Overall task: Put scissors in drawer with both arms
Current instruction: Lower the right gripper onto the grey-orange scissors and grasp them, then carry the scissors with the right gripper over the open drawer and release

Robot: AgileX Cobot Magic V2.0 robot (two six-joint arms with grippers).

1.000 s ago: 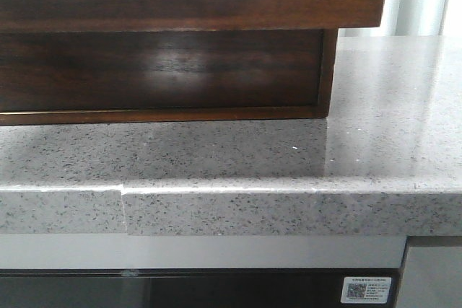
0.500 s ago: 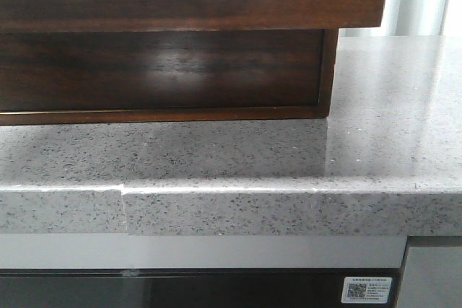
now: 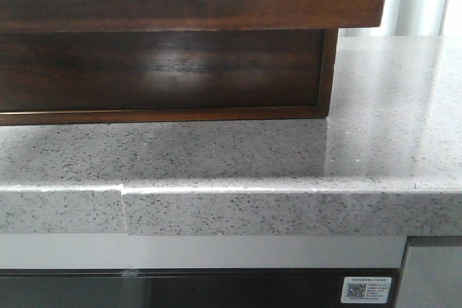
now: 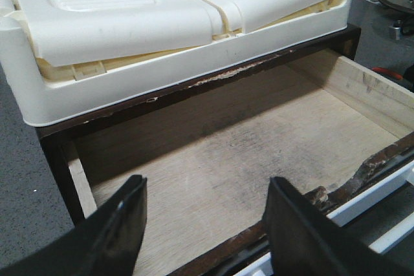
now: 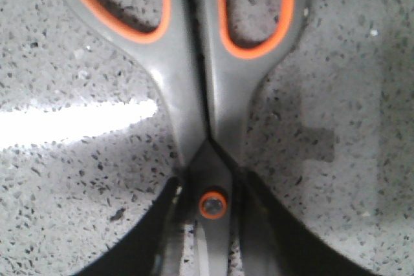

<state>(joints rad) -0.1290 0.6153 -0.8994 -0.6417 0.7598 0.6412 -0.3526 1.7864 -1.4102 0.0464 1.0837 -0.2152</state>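
Between the right pincer's [image 5: 206,250] fingers lie scissors [image 5: 204,114].

The scissors [image 5: 207,95] are cut off at both ends (handle loops and blades). The drawer [image 3: 188,5] is cropped in the front view, and its near corners are cut off in the left wrist view.

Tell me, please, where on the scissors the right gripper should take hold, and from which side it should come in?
Grip the scissors at the narrow neck around the orange pivot screw, coming straight down from above. They lie flat and closed on the speckled countertop, so a finger can go on each side there. The right gripper already straddles that spot, though I cannot tell if it is clamped.
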